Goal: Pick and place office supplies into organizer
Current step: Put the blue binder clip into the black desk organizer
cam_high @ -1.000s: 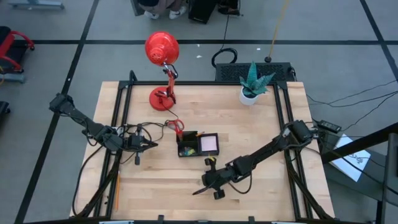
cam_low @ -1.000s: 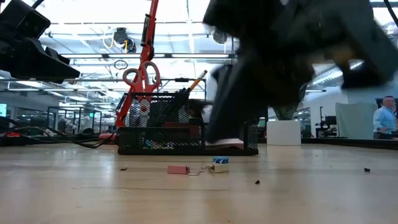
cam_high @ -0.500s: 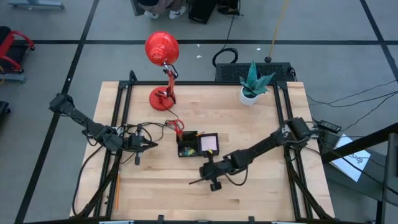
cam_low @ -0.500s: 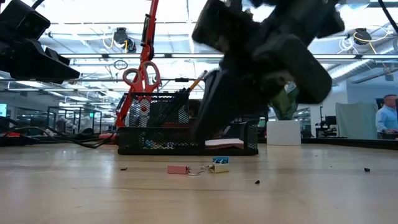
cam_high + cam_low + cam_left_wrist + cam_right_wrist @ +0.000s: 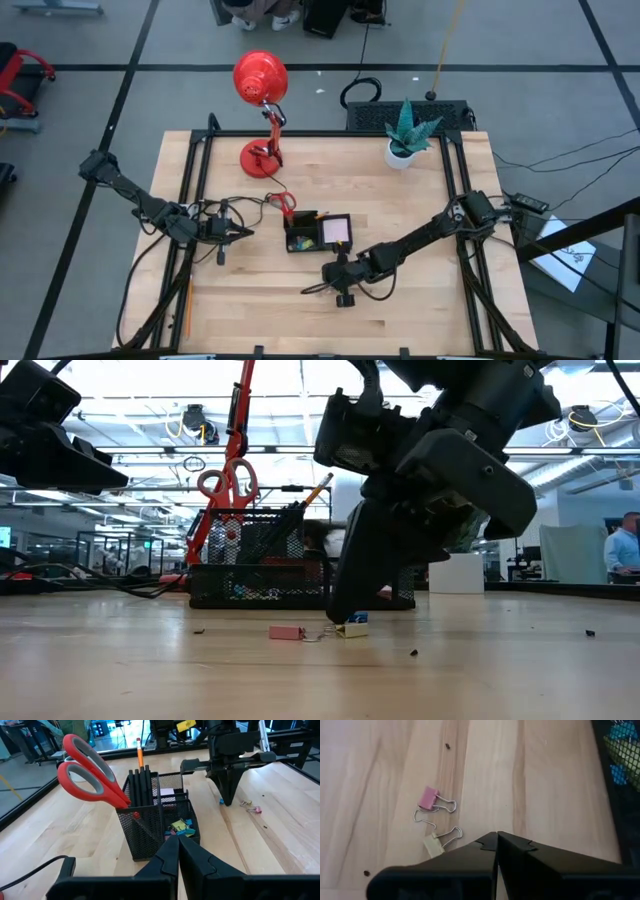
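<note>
Trouble is looming mostly around the loose clips: the right gripper (image 5: 345, 622) is standing low in the centre of the low view, its fingers pressed fully together and holding nothing, with the tip touching or almost touching the wood beside a blue clip (image 5: 356, 617). In the right wrist view a pink clip (image 5: 427, 798) and a pale clip (image 5: 434, 845) are lying left of centre, their wire handles seemingly hooked together, so a closed tip is likely only to shove them along the table (image 5: 420, 290) rather than lift one, and a grab at one may drag the other with it. In my judgement the fingers need to part before any pick, and a hard descent is risking a scrape on the wood. The organizer (image 5: 318, 233) is sitting at the middle of the high view, already carrying the scissors (image 5: 87, 775), pens (image 5: 142, 787), pencil (image 5: 139, 752) and pad (image 5: 336, 231); a careless swing of the arm just below it may knock it. The left gripper (image 5: 176, 840) is waiting at the organizer's left, also closed and empty, its tips close to the mesh.
</note>
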Available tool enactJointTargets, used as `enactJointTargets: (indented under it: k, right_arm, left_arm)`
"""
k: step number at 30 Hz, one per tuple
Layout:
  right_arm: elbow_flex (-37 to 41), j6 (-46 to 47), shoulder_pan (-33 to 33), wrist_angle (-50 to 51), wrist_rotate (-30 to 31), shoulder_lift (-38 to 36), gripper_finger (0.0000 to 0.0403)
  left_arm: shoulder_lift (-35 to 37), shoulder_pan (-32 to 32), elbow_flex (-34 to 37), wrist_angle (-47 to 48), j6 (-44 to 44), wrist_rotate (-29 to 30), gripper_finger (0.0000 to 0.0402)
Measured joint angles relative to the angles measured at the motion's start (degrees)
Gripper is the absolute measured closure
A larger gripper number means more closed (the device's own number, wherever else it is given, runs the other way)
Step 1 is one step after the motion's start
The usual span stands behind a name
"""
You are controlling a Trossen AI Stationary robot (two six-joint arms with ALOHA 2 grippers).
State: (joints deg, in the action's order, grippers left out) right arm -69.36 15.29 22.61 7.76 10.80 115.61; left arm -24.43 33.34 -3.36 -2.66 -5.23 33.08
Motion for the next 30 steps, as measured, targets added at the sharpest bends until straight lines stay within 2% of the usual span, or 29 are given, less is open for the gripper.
enactJointTargets:
  k: [6,9,13,16,19,21,26,30]
  right_arm:
    - [0.1,4.2,1.8,1.9,0.9,0.0,0.0403]
    - [0.1,6.4,2.5,2.6,-1.4,-0.2,0.0403]
    - [0.2,5.1,3.8,1.3,-3.1,-1.0,0.0403]
    - [0.4,2.5,4.6,0.7,-1.2,-2.4,0.0403]
    - [0.5,0.1,4.8,-0.2,6.2,-3.7,0.0403]
    - [0.4,-1.5,4.4,-2.0,9.1,-4.1,0.0403]
    - [0.4,-4.1,3.1,-5.1,9.7,-4.0,0.0403]
    - [0.4,-4.1,2.2,-2.1,9.8,-4.1,0.0403]
  left_arm:
    - [0.0,0.0,0.0,0.0,-0.1,0.0,0.0382]
    - [0.0,0.0,0.0,0.0,-0.1,0.0,0.0382]
    - [0.0,0.0,0.0,0.0,-0.1,0.0,0.0382]
    - [0.0,0.0,0.0,-0.1,-0.1,0.0,0.0382]
    - [0.0,0.0,0.0,-0.5,-0.1,0.0,0.0382]
    - [-0.1,0.0,0.0,-0.5,-0.2,0.0,0.0382]
    - [-0.1,0.0,0.0,-0.5,-0.2,0.0,0.0382]
    - [-0.1,0.0,0.0,-0.4,-0.2,0.0,0.0382]
